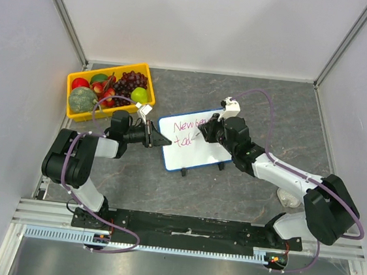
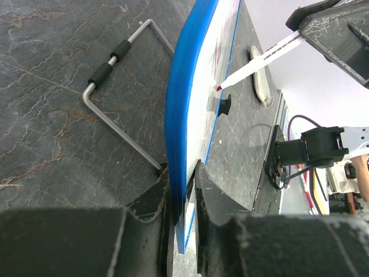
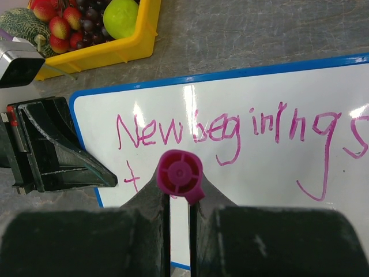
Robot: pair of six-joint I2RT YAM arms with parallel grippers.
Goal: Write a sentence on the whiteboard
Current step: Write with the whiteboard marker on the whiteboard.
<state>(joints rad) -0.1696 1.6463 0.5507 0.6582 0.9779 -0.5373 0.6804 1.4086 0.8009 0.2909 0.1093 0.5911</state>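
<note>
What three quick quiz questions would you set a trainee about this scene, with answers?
1. True or false: the left tool clamps the edge of the whiteboard.
2. What does the right tool hold? A) an eraser B) a marker C) a spoon
3. Fill in: the first word of the sentence reads ____.
Key: 1 true; 2 B; 3 New.
</note>
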